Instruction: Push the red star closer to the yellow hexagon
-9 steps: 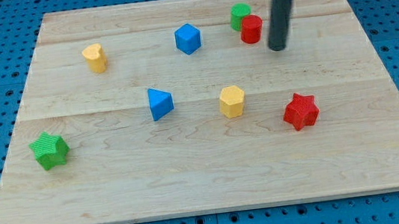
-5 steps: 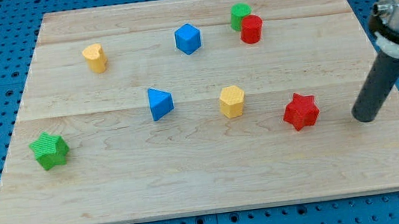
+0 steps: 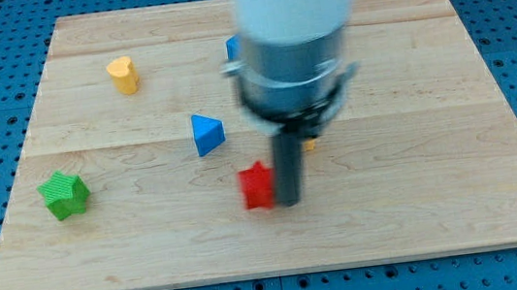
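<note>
tip [image 3: 288, 201]: touching the red star's right side; a bare rod, no jaws
red star [image 3: 257, 185]: low on the board [image 3: 457, 171], below-right of the blue triangle [image 3: 206, 134]
yellow hexagon [image 3: 309, 143]: mostly hidden behind the arm

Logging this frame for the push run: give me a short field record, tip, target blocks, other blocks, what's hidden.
tip: my tip on the board, against the view's right side of the red star
red star: lower centre, blurred
yellow hexagon: only a sliver shows beside the arm, up and to the view's right of the star
other blocks: yellow block top left; blue triangle centre; green star left; blue block mostly hidden
hidden: the arm covers the board's upper centre
</note>
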You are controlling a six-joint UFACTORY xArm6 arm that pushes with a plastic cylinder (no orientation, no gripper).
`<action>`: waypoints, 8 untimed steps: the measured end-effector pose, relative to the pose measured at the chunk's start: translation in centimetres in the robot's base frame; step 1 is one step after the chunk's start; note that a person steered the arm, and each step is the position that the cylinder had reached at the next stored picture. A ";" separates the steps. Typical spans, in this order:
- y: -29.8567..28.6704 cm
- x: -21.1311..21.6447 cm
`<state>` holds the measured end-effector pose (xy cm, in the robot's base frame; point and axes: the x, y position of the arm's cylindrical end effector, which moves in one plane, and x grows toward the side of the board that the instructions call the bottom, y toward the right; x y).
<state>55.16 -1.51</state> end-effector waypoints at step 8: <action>-2.5 -3.3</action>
<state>51.88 -3.96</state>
